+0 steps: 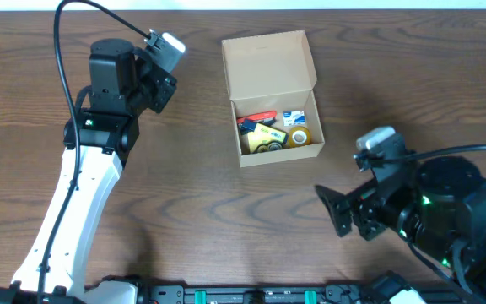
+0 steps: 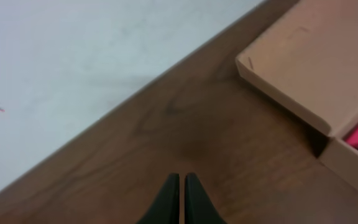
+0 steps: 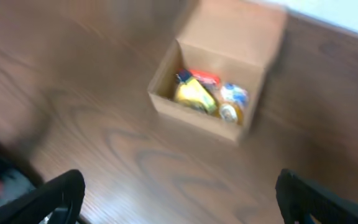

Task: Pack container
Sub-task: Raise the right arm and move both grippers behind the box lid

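Jaws on the left are closed, the dark fingertips pressed together on nothing; jaws on the right are spread wide and empty.

Item 1. The container, a plain tan cardboard box, sits on the far half of the table, roughly central. Its flap lid is open, hinged back on the far side. Inside, packed close together, lie a red item, a yellow item, a roll of tape and a small blue-and-white pack. Further detail of these is too blurred to report.

Item 2. The left gripper is low over bare wood near the table's far edge, left of the container and apart from it. Its wrist view shows a corner of the lid at the right.

Item 3. The right gripper is above the table, well apart from the container, on its near right side. Its wrist view, though blurred, looks down into the open box.
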`<state>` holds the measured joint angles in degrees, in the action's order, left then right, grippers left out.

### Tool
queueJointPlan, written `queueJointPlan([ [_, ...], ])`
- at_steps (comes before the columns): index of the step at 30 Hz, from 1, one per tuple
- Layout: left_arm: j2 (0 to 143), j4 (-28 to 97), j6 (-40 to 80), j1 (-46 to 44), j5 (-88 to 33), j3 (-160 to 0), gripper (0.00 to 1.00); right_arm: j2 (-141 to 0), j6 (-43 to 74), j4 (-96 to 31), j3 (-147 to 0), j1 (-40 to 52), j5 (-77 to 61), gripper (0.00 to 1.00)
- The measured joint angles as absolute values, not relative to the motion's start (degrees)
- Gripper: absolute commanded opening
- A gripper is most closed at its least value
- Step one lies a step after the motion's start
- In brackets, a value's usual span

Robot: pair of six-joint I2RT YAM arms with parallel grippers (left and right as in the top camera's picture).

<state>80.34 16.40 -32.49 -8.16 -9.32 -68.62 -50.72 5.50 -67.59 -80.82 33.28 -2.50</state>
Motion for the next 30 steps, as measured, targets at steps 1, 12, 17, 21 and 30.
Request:
queueJointPlan([
  [1,80.34,16.93,-32.14,-8.01,-9.61,-68.62,0.06,-50.74,5.91,-65.84,-80.82,33.28,-3.07,0.99],
  [12,80.34,20.93,-25.41,-0.21,-14.41,-68.62,0.06,-63.68,11.42,-62.72,-80.93,29.3,10.04,0.14],
  [17,80.36,23.44,-23.9,2.11,-15.27,-68.62,0.06,-77.38,18.33,-62.74,-80.88,21.65,13.63,0.01],
  [21,80.75,25.89,-23.55,2.2,-15.62,-68.62,0.06,-84.36,22.24,-62.87,-80.84,15.03,14.63,0.01],
  [30,84.93,26.44,-22.04,2.2,-16.16,-68.62,0.06,-97.84,23.42,-58.76,-80.84,6.37,9.54,0.01],
])
